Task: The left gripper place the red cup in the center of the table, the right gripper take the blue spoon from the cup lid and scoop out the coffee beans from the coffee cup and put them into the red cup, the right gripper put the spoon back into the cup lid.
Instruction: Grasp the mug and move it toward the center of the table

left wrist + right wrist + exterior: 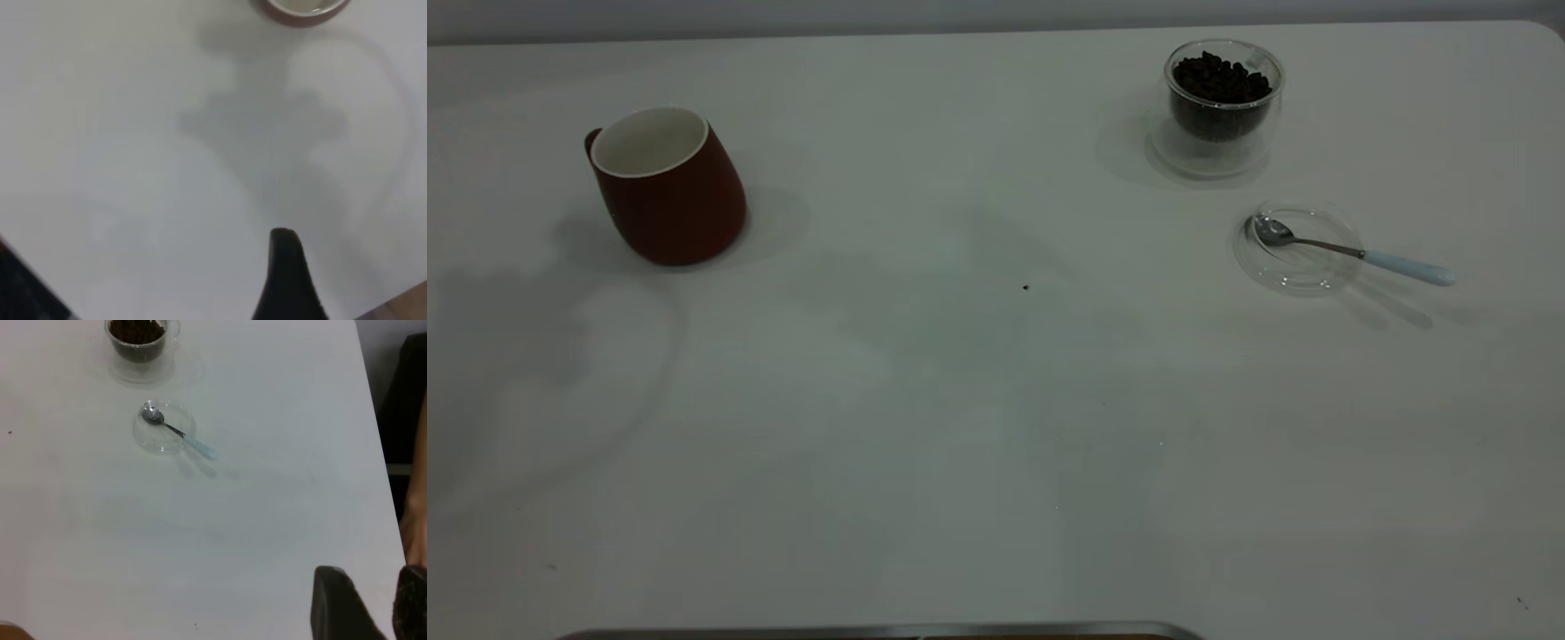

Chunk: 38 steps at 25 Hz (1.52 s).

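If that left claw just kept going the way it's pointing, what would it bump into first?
Probably the red cup. From the left wrist view, one finger of the left gripper points across bare table roughly towards it, with nothing between. Depth is unclear, so it might pass above.

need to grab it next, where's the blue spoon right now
In the exterior view, the blue spoon is at the table's right, its bowl in the cup lid, just in front of the coffee cup.

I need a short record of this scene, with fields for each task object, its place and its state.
red cup: far left of table, tilted, empty
coffee cup: far right, upright
coffee beans: inside coffee cup
cup lid: in front of the coffee cup, apart from it
blue spoon: bowl in lid, handle past rim
left gripper: above table, holds nothing
right gripper: above table edge, open
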Motion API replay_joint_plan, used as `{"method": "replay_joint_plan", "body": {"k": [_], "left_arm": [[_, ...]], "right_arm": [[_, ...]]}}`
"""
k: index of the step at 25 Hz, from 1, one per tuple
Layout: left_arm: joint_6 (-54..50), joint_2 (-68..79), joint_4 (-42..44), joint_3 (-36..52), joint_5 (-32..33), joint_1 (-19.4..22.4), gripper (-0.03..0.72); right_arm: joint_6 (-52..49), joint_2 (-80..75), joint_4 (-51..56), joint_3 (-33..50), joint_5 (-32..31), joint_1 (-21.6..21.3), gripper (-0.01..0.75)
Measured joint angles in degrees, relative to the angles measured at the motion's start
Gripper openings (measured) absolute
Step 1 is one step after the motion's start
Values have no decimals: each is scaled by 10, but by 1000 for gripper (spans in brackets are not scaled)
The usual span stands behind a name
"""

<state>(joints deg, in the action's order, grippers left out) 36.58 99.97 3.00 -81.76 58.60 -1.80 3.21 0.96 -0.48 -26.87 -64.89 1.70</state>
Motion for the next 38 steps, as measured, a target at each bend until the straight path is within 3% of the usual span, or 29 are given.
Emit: {"method": "replay_joint_plan", "body": {"k": [6, 10, 16, 22, 26, 38], "left_arm": [[81, 163, -4, -141, 34, -2, 587], [167, 220, 7, -182, 33, -8, 587], [275, 293, 51, -185, 7, -10, 587], [297, 327, 77, -185, -101, -12, 587], [300, 343, 78, -186, -140, -20, 587], [378, 393, 87, -187, -164, -29, 587]], "right_arm": [[0, 0, 0, 0, 0, 0, 243], [0, 0, 0, 0, 0, 0, 243], [0, 0, 0, 0, 0, 0, 243], [0, 0, 0, 0, 0, 0, 243], [0, 0, 0, 0, 0, 0, 243], [0, 0, 0, 0, 0, 0, 243]]}}
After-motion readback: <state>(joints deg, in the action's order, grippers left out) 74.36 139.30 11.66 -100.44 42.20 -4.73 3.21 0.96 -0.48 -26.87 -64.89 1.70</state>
